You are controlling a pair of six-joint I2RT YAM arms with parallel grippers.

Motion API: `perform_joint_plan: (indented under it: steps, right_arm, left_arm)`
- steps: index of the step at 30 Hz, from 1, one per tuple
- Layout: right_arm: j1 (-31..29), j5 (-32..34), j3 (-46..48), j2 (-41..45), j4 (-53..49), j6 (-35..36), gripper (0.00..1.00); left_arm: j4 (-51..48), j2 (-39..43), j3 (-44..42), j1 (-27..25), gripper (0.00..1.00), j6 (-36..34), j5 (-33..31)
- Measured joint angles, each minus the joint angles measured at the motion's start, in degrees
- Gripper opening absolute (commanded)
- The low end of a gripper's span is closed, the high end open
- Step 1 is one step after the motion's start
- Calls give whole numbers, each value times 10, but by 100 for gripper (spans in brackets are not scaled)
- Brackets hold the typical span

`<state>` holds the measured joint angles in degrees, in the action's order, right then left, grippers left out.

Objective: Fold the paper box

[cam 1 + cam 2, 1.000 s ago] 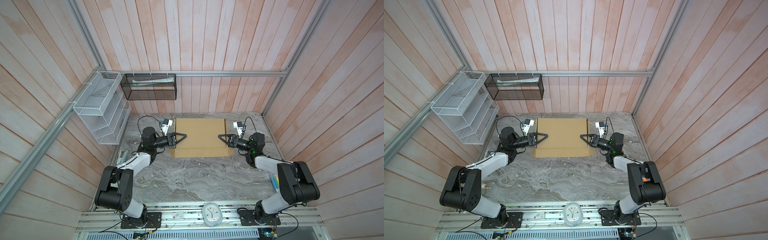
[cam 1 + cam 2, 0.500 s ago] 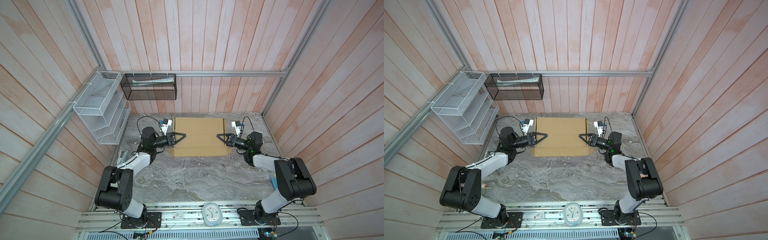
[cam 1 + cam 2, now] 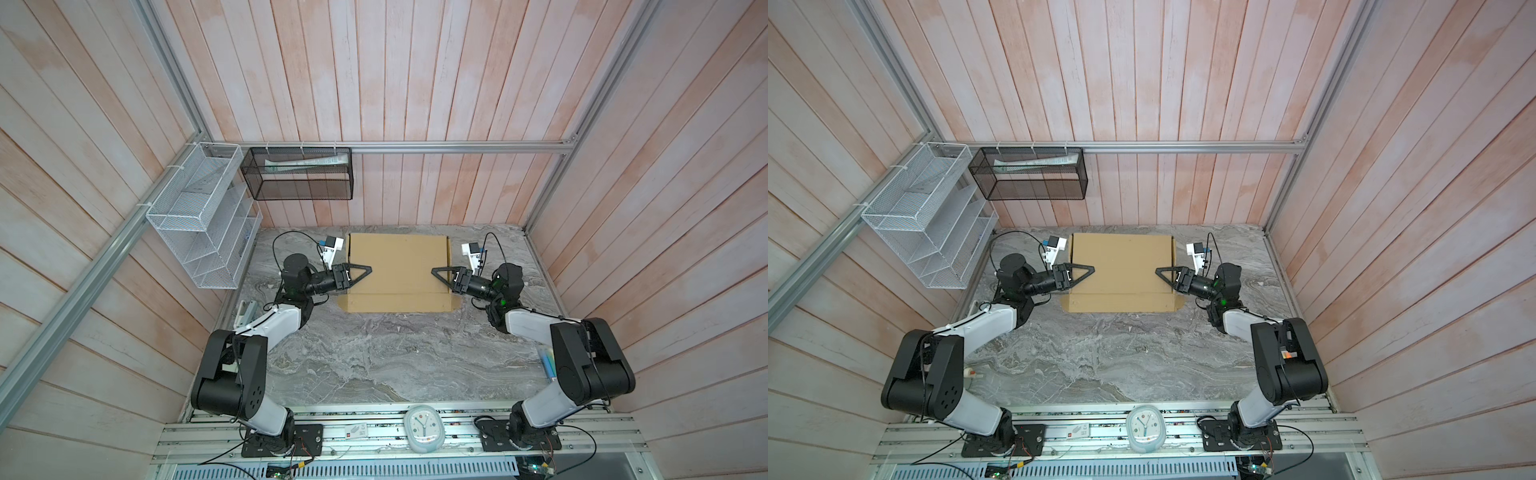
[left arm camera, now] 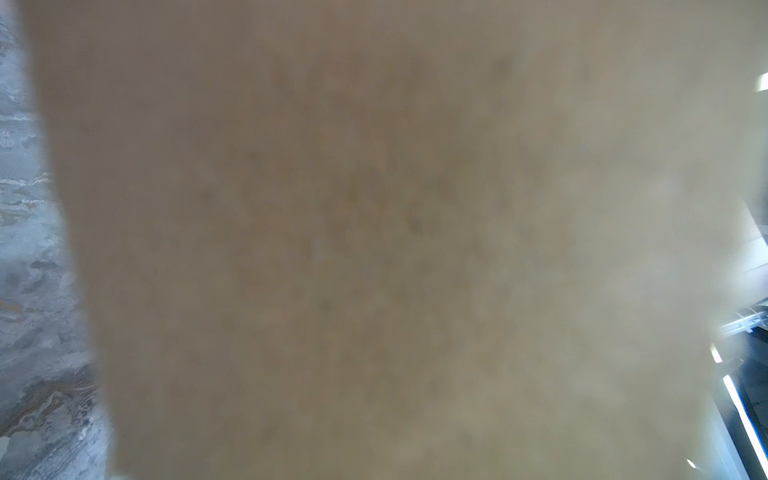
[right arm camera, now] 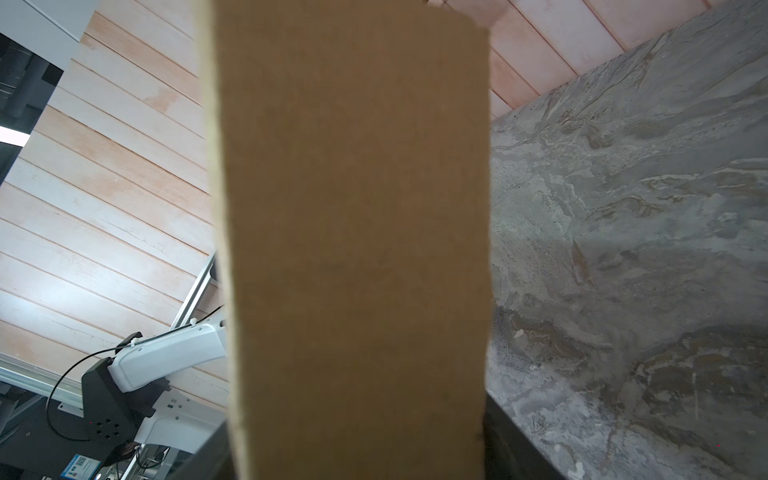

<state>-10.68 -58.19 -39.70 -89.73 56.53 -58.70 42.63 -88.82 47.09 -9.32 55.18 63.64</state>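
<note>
My left gripper (image 3: 367, 270) reaches in over the left edge of the box (image 3: 399, 264), with its tip above the cardboard. From overhead its fingers read as one black triangle, so I cannot tell how far the jaws stand apart or whether they pinch anything. The left wrist camera gives me no help: blurred brown cardboard from the box (image 4: 374, 249) fills nearly the whole view, with a sliver of table beside it.

My right gripper (image 3: 434, 271) mirrors it over the right edge and points inward at the left one. The two tips are well apart, with bare cardboard between them. In the right wrist view a strip of the box (image 5: 353, 249) stands right in front of the lens, with a dark part on each side of it close to the camera. I cannot tell whether the jaws are closed on that strip or only straddle it.

The box is up in the air above the far middle of the grey marbled table (image 3: 374, 357), close to the back wall (image 3: 415, 104) and square to it, with its large plain panel facing up. A narrow front flap (image 3: 399, 302) is up off the table on the side toward the arm bases. It is a little wider than the panel and has cut corners.

A white wire rack (image 3: 195, 220) and a black mesh basket (image 3: 299, 174) hang on the walls at the far left corner. A clock (image 3: 424, 428) lies on the rail between the arm bases.
</note>
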Motion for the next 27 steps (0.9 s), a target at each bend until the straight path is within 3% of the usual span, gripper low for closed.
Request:
perform_joint_plan:
  steps: [10, 19, 27]
  right_arm:
    - [68, 10, 36, 92, -84, 64, 74]
    - [89, 105, 32, 194, -261, 271, 72]
    - [79, 233, 73, 247, -289, 426, 70]
  left_arm:
    - [10, 0, 0, 35, 46, 26, 7]
    - [-24, 0, 9, 70, 46, 112, 2]
    - [-70, 0, 16, 83, 49, 270, -17]
